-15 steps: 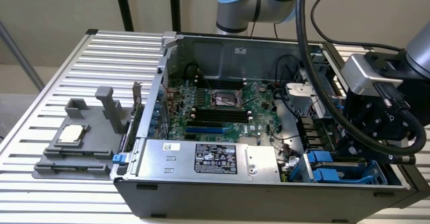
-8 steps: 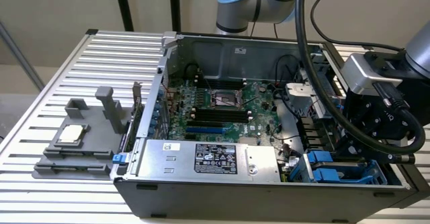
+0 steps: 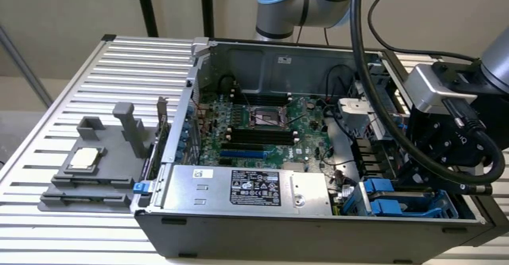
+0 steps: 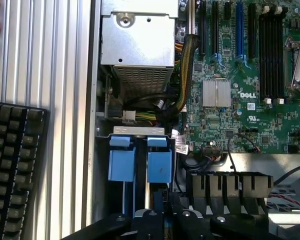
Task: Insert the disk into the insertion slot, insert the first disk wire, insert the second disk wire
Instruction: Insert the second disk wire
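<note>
Item: open computer case (image 3: 238,229) on a slatted bench (image 3: 71,235), motherboard (image 3: 263,128) exposed, silver labelled power-supply box (image 3: 247,187) along the 6 o'clock wall as seen in the exterior view. Insertion slot (image 3: 380,198): grey bay with blue clips (image 4: 140,165), at about 4 o'clock in the case, just beside the power-supply box. Gripper (image 3: 433,170): lowered inside the case at 3 to 4 o'clock, directly over the slot. The fingers are narrow. Disk: not identified with certainty; a blue edge seen under the gripper at the slot may be its carrier, so it is judged to be at or entering the bay. Hazards noted: a tilted or offset disk could be jammed against the blue clips; loose cables (image 4: 155,102) lying near the bay could be pinched or dragged; the arm's thick black hose (image 3: 362,68) could be caught on the case rim at 3 o'clock.
</note>
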Available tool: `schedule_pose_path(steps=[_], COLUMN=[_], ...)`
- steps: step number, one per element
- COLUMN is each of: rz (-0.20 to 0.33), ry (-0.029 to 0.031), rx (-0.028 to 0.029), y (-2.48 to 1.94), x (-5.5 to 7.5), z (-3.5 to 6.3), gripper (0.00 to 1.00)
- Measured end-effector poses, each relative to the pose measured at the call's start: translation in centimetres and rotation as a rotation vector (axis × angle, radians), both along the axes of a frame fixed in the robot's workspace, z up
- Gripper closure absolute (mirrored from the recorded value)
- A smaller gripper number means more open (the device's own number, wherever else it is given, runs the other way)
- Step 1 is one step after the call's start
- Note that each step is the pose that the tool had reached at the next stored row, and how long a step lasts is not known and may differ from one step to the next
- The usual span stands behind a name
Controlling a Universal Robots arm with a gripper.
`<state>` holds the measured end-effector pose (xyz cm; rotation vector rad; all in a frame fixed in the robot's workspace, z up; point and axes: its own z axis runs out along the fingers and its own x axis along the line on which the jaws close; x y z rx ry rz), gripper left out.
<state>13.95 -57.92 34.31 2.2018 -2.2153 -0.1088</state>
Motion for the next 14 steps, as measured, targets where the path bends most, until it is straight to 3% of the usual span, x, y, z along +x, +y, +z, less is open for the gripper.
schedule_pose_path(steps=[14], rz=[0.0], ry=[0.0], rx=[-0.0001], y=[0.32], x=[0.0], z=[-0.03], gripper=[0.84])
